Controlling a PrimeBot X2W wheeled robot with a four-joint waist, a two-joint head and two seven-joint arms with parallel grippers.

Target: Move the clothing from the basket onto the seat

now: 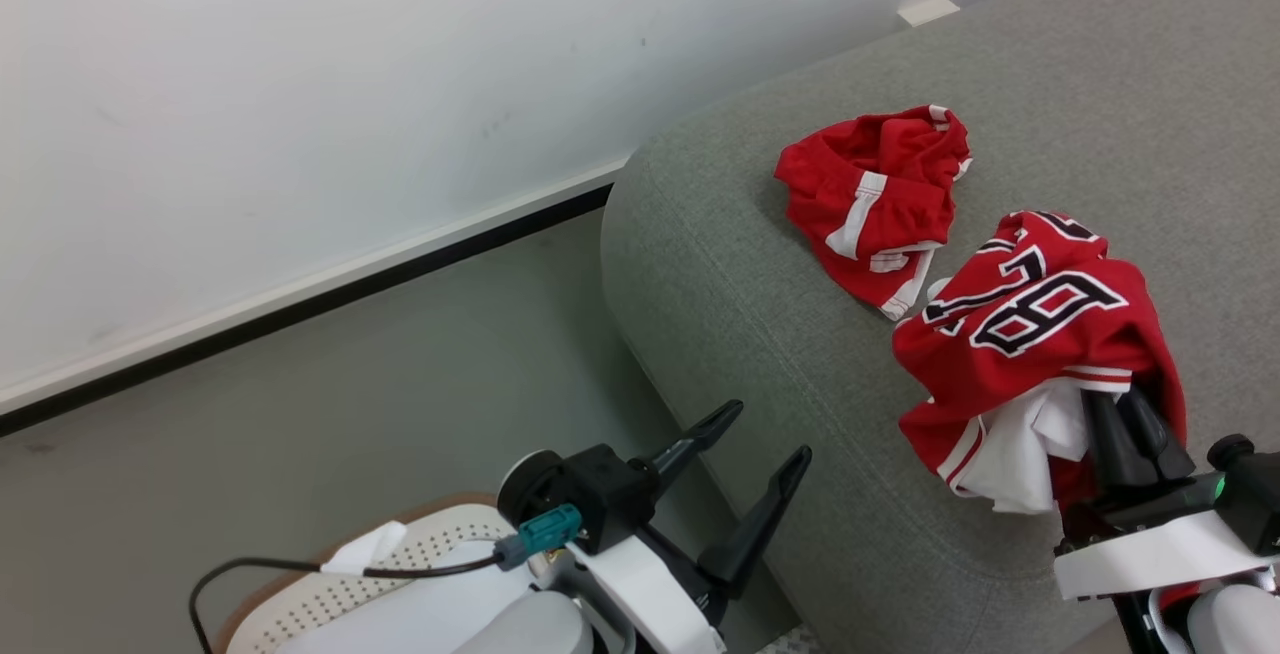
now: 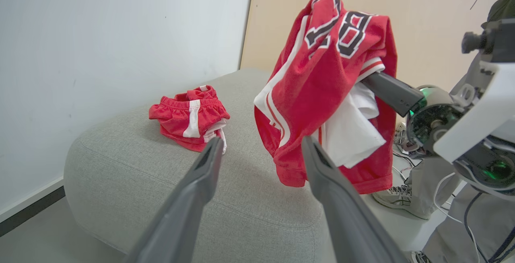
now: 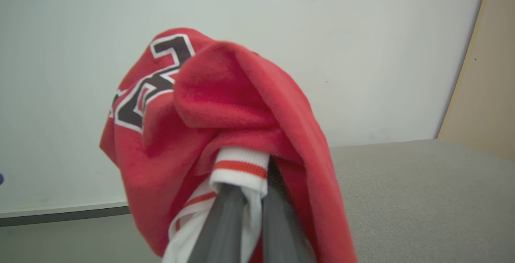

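1. The right tool [image 1: 1125, 429] was clamped shut on a red jersey [image 1: 1040, 324] with dark, white-edged lettering. Its fingers ran in under a white, red-striped cuff, and the cloth draped over them.
2. In the left wrist view, the jersey hung from the right tool above the near edge of the seat [image 1: 760, 334], with white inner fabric showing below the fingers. Whether its hem touched the seat could not be told.
3. A smaller red garment [image 1: 880, 199] with white stripes lay crumpled on the seat near its rounded corner, just apart from the jersey.
4. The left tool [image 1: 768, 431] stood wide open with nothing between its fingers, held over the floor [image 1: 400, 384] beside the seat's corner.
5. The basket [image 1: 420, 539] sat under the left arm at the bottom left of the head view, with a white tag on the arm's cable at its rim. Its inside was mostly hidden.
6. A person's shoe [image 2: 396, 198] stood on the floor beyond the seat.
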